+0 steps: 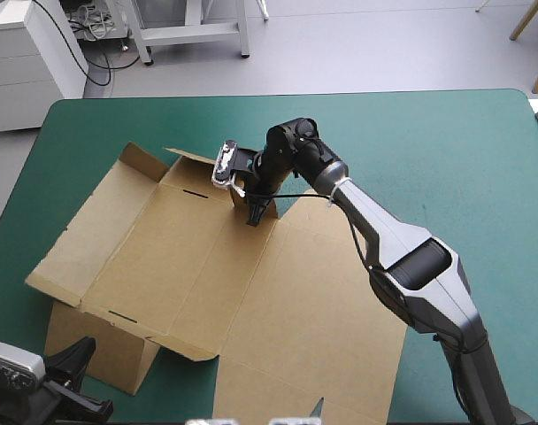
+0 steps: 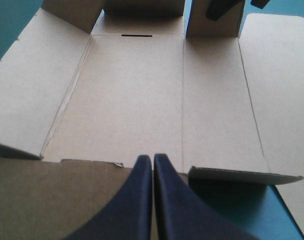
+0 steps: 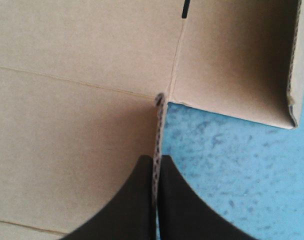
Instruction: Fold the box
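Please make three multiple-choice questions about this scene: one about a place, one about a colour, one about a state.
1. Where on the box is the right gripper? A near edge; B far edge; C left edge.
2. What colour is the cover? A red; B white; C teal-green.
3. The right gripper is: A open; B shut on the box; C out of view.
Answers: B, the high view shows it at the box's far edge; C, the cover shows teal-green; B, a board edge runs between its fingers.
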`<state>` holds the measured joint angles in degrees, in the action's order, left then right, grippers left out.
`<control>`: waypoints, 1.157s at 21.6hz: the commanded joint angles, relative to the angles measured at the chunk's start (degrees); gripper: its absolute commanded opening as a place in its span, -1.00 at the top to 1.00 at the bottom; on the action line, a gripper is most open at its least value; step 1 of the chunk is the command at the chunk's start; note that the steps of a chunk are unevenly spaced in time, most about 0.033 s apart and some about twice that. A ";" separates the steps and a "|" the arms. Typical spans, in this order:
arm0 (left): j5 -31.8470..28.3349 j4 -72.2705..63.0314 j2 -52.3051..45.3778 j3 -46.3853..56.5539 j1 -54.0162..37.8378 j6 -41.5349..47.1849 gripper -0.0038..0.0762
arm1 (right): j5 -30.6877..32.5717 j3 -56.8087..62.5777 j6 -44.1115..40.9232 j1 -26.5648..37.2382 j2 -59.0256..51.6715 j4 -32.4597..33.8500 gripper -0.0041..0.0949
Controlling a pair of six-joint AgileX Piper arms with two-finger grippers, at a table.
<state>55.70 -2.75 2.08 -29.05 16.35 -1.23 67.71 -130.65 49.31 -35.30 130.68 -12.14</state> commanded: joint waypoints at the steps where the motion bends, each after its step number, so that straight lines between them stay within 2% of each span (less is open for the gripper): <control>1: -4.19 -0.04 1.04 -1.34 0.30 0.16 0.92 | -0.67 -2.03 2.12 0.03 -5.00 -0.40 0.96; 6: -4.19 -0.04 1.04 -1.34 0.30 0.16 0.92 | -0.58 -1.91 3.16 0.03 -6.41 6.62 0.96; 9: -4.19 -0.04 1.04 -1.34 0.30 0.16 0.92 | -0.58 -1.91 4.32 0.03 -7.52 5.84 0.96; 11: -4.19 -0.04 1.04 -1.34 0.30 0.16 0.92 | -0.58 -1.84 3.76 0.03 -8.37 0.54 0.96; 12: -4.19 -0.04 1.04 -1.34 0.30 0.16 0.92 | -0.58 -1.78 2.27 0.03 -8.64 0.00 0.96; 14: -4.19 -0.04 1.04 -1.34 0.30 0.16 0.92 | -0.58 -1.11 -2.83 -0.26 -9.39 3.84 0.96; 16: -4.19 -0.04 1.04 -1.34 0.30 0.16 0.92 | -0.58 2.42 -4.02 -0.48 -11.14 7.67 0.96; 20: -4.19 -0.04 1.04 -1.34 0.30 0.16 0.92 | -0.58 13.29 -3.48 -0.48 -15.61 7.06 0.96; 25: -4.19 -0.04 1.04 -1.34 0.30 0.16 0.92 | -0.58 19.54 1.65 -0.48 -17.20 4.89 0.96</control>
<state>55.77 -2.65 2.08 -29.05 16.35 -1.23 68.11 -112.01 47.12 -35.82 118.16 -5.18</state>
